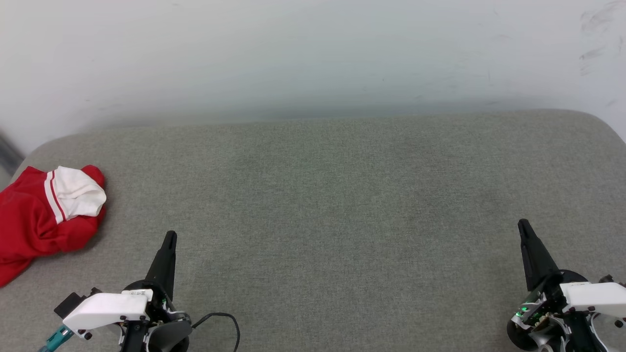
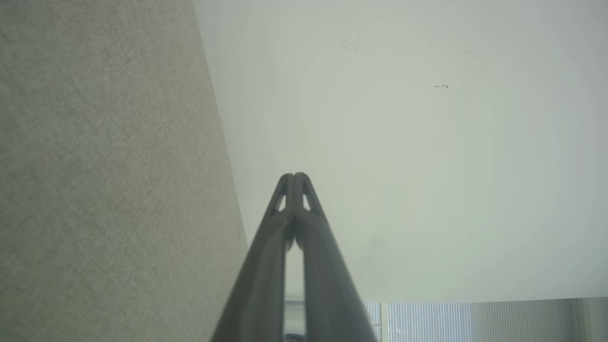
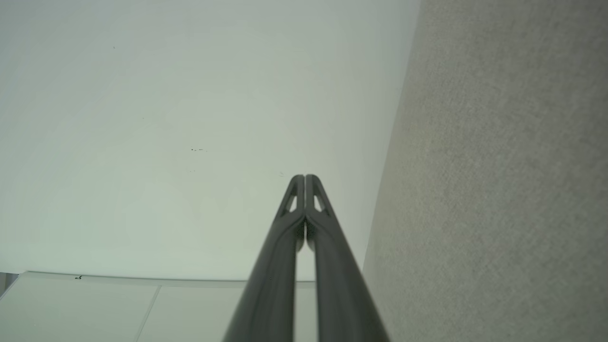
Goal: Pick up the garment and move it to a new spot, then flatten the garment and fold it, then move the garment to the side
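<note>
Behind the work surface stands a pale, lightly scuffed wall [image 1: 313, 54], running the full width of the head view. Below it spreads the table [image 1: 332, 195], covered in grey-green woven fabric, with rounded far corners. At the table's far left edge lies the garment [image 1: 29, 225], a crumpled red heap partly cut off by the frame, with one white sleeve [image 1: 78, 193] bunched on top and red-and-white striped trim where the sleeve meets the red cloth; its numerals cannot be seen. The left pincer [image 1: 170, 236] sits at the lower left, near the garment but apart from it, pointing up over bare fabric. The right pincer [image 1: 522, 224] sits at the lower right, well apart from the garment. Each has a white housing at its base. In the left wrist view the two dark fingers [image 2: 266, 266] meet at their tips with nothing between them, and in the right wrist view the fingers [image 3: 275, 270] likewise press together, holding nothing. A thin black cable [image 1: 230, 320] loops on the table just beside the left pincer's base.
</note>
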Robot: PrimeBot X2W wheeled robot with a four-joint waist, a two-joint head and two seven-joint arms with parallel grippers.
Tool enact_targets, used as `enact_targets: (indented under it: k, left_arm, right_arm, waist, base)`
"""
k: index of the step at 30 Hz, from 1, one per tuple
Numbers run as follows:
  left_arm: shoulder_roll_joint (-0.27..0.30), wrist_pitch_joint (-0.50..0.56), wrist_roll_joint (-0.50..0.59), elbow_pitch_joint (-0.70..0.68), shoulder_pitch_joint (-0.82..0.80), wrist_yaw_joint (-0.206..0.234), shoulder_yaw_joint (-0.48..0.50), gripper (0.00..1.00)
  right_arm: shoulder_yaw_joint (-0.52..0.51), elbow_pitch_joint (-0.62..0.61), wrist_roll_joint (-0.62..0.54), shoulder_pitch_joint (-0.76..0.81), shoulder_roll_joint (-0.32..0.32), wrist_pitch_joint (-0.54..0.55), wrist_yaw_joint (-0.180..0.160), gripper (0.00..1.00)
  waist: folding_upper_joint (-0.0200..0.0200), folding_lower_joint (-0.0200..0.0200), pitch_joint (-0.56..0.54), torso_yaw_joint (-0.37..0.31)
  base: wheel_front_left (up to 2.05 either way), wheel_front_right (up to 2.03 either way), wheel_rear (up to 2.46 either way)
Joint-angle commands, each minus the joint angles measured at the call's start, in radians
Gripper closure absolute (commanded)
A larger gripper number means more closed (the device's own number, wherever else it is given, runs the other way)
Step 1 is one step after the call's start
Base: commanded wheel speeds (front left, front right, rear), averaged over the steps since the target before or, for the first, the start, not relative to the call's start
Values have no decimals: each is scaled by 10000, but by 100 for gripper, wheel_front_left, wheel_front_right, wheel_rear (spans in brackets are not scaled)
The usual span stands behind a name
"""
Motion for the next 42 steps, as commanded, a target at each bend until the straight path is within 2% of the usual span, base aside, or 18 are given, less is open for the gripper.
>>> enact_targets:
  k: [1, 42]
  left_arm:
    - [-11, 51, 30, 5, -93, -29, 23, 100]
    - [-11, 52, 32, 5, -92, -28, 23, 100]
  right_arm:
    - [-6, 6, -59, -120, 26, 20, 0, 100]
    - [-2, 6, -56, -119, 26, 17, 0, 100]
  waist:
    - [0, 0, 0, 0]
    - [0, 0, 0, 0]
  base:
    - [0, 0, 0]
    - [0, 0, 0]
